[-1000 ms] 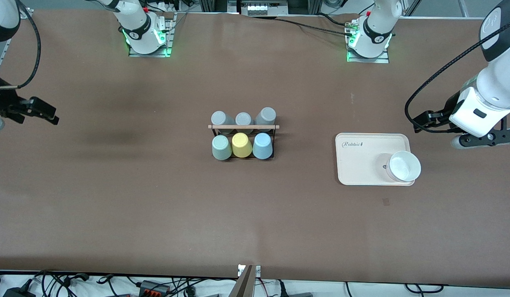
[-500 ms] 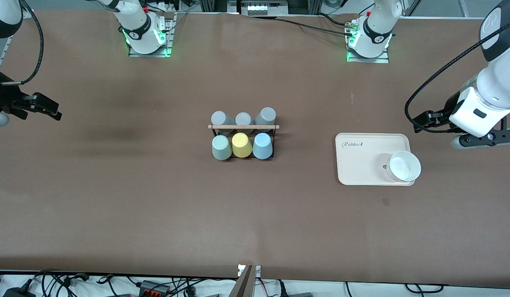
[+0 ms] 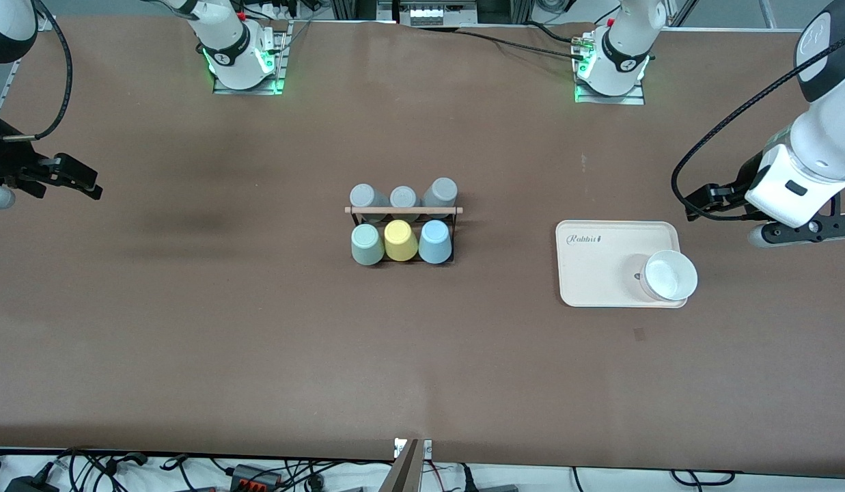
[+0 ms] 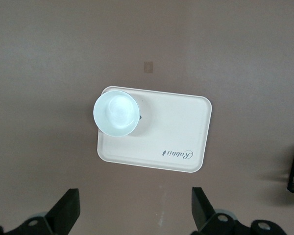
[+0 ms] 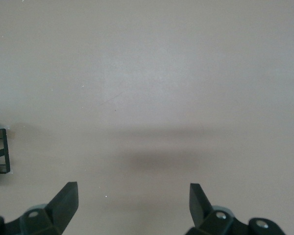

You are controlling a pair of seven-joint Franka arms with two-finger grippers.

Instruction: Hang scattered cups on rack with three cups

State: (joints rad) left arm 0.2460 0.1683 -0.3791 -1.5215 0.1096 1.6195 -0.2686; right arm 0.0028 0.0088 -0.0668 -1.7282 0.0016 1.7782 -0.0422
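Now light blue cup and mint cup on rack, left gripper and right gripper spread wide, empty.

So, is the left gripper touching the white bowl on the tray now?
Apart. In the left wrist view the left gripper is open, with bare table and tray between its fingertips and the white bowl.

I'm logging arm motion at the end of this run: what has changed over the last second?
The right gripper shifted only slightly, staying at about the same height; its fingers are open and empty. The left gripper, the rack with its cups, the tray and the white bowl stayed put.
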